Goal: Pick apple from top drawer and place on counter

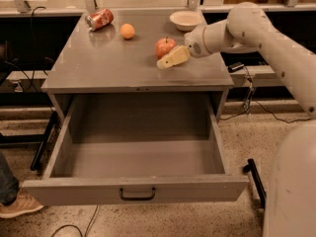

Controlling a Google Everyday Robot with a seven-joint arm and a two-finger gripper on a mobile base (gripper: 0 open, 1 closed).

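The red apple point(165, 46) with yellowish patches rests upright on the grey counter point(113, 65), right of its middle. My gripper point(168, 59) reaches in from the right, low over the counter. It is open, and its pale near finger point(174, 57) lies along the apple's front-right side. The far finger is hidden behind the apple. The top drawer point(136, 191) is pulled fully out below the counter, and nothing shows inside it.
A small orange fruit point(127, 31) and a tipped red can point(99, 19) lie at the counter's back left. A white bowl point(185, 19) stands at the back right, close behind my arm. A person's shoe point(15, 207) is by the drawer's left front corner.
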